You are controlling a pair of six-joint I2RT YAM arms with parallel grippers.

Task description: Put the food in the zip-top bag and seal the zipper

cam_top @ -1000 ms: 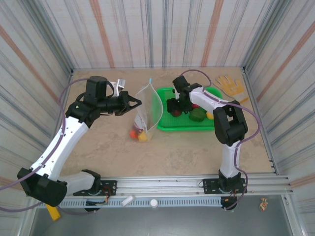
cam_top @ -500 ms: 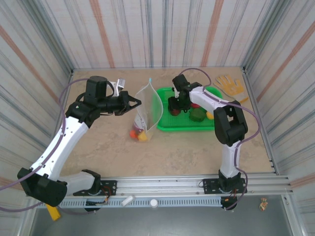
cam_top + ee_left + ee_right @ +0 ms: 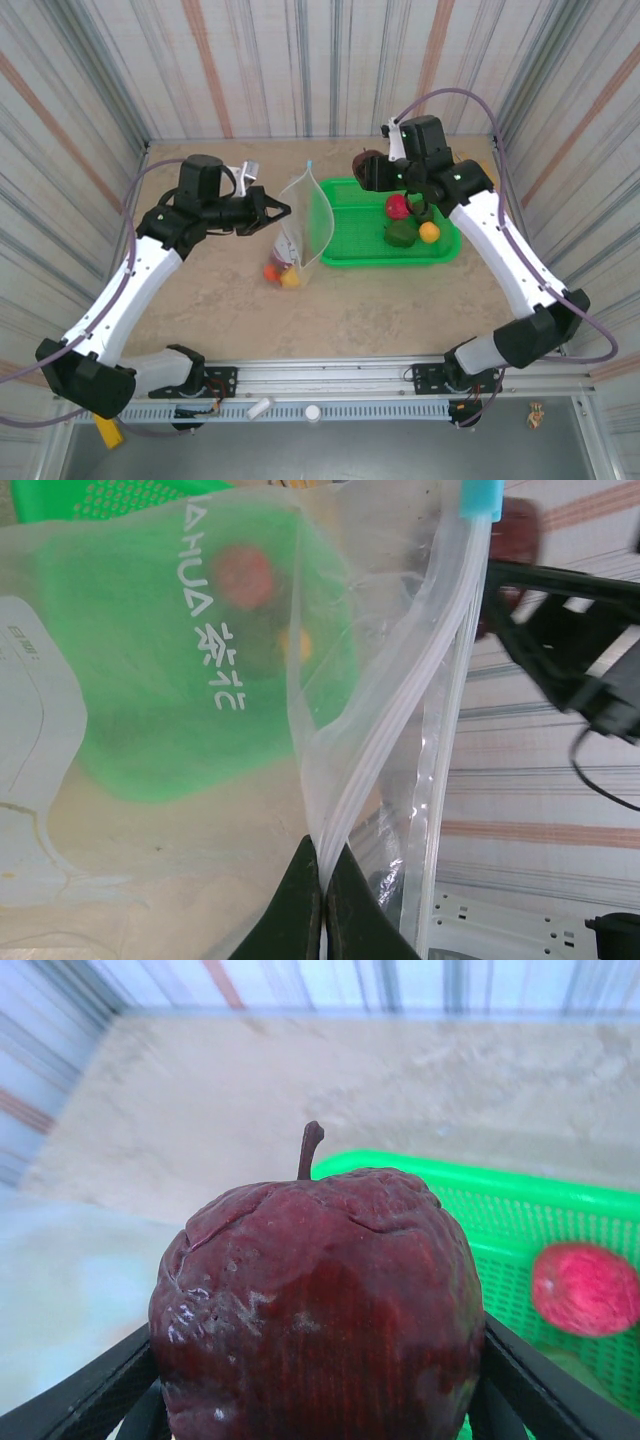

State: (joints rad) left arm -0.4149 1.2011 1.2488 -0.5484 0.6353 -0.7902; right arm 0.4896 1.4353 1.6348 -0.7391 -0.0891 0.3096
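The clear zip-top bag stands open on the table, left of the green basket, with red, orange and yellow food at its bottom. My left gripper is shut on the bag's mouth edge. In the left wrist view its fingertips pinch the pale zipper, which runs up to the light-blue end piece. My right gripper hovers above the basket's far left corner, shut on a dark maroon apple. A magenta fruit, a dark green one and an orange one lie in the basket.
The green mesh basket sits right of the bag, and its rim shows under the held apple. A white label patch is on the bag's side. Striped walls close in the table on three sides.
My right gripper has risen out of the basket with the maroon apple and now holds it above the basket's far left corner. The left gripper and bag have stayed put.
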